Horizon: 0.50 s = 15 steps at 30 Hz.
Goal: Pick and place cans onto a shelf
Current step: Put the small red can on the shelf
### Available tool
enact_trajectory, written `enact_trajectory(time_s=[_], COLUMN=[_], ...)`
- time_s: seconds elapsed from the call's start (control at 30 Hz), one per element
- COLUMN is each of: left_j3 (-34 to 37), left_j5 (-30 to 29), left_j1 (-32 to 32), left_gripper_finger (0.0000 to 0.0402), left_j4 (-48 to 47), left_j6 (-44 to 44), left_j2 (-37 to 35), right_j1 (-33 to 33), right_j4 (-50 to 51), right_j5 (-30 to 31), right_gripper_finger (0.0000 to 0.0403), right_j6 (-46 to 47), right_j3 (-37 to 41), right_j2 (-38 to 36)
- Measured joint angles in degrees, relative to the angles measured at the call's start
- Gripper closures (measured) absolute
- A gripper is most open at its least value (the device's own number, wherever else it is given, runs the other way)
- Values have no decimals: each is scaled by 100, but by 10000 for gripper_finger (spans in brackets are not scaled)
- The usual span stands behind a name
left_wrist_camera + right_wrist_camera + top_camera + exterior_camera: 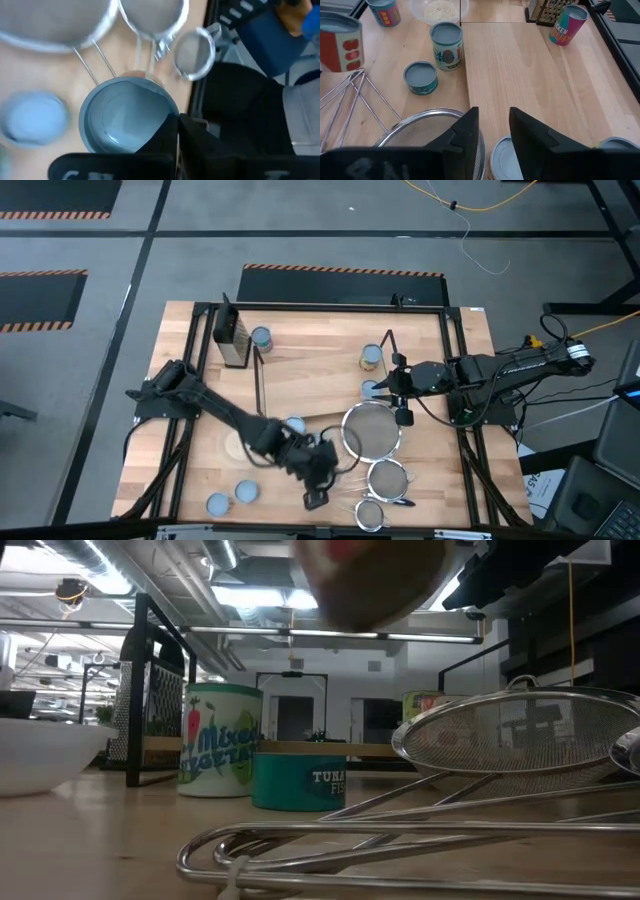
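The left gripper (318,470) hung over the front middle of the wooden table (300,480), beside the handles of the wire strainers. In its wrist view its dark fingers (165,145) were closed on the rim of a round can (127,122), whose smooth pale blue-silver top faced the camera; the can was lifted off the table, and in the low view its blurred rounded base hung at the top of the picture.

The right gripper (400,385) reached in from the right side, over the shelf's right end. Its two dark, blocky fingers (465,132) stood a little apart with nothing between them, just above a can lid (504,160) near the rim of the large strainer (372,428).

The shelf (530,75) was a flat, pale, fine-grained wood board with thin black wire frames at its short ends. A cylindrical can (261,337) stood at its far left corner beside the dark box grater (232,335); another can (371,357) stood near its right end, and a third (370,389) just in front of that.

Off the shelf, two cans (230,498) sat side by side at the table's front left. In the right wrist view, a tall can with a green and yellow label (446,47) stood just by the shelf's edge, with a short teal tin (421,77) beside it. A clear bowl of pale grains (439,10) lay beyond them. Three round mesh strainers with long shiny wire handles lay in a row, largest to smallest (371,513), toward the front edge.
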<state>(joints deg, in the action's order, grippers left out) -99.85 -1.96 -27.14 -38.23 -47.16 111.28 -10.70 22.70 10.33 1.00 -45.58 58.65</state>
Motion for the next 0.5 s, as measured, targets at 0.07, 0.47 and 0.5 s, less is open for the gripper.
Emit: enact_trajectory(time_s=[0.07, 0.47, 0.5], left_j3=[-236, -971, -971], left_j5=[62, 598, 635], left_j1=[201, 1674, 1808], left_gripper_finger=[401, 401, 401], left_j4=[-273, -1509, -1577], left_j6=[322, 2178, 2312], left_j2=[-2, -7, -7], right_j1=[0, 0, 0], right_j4=[3, 230, 242], right_j5=[4, 11, 11], right_gripper_finger=[289, 289, 289], right_j6=[0, -3, -3], right_j3=[0, -2, -2], right_j2=[-24, -847, -919])
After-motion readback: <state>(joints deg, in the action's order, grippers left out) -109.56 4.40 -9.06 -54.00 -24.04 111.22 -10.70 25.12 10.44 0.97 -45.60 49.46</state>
